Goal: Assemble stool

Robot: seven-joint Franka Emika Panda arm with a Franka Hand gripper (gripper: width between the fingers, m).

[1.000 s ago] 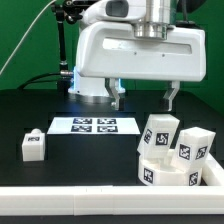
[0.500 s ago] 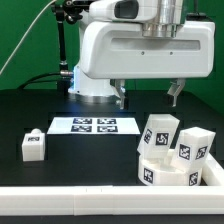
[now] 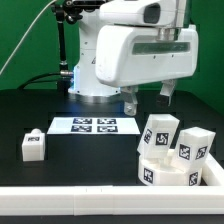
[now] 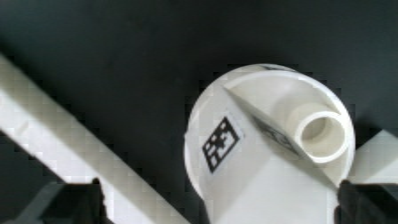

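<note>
A round white plastic seat [image 4: 267,105] fills much of the picture, seen at a slant against the black matte tabletop [image 4: 125,45]. A black-and-white square tag [image 4: 219,143] sits on its curved rim. A short white tube [image 4: 320,135] with a round open end stands out from its flat face. A long white rail [image 4: 63,125] runs diagonally near the rim, with a strip of dark tabletop between them. Blurred grey shapes at the picture's edges are the gripper's fingers.
</note>
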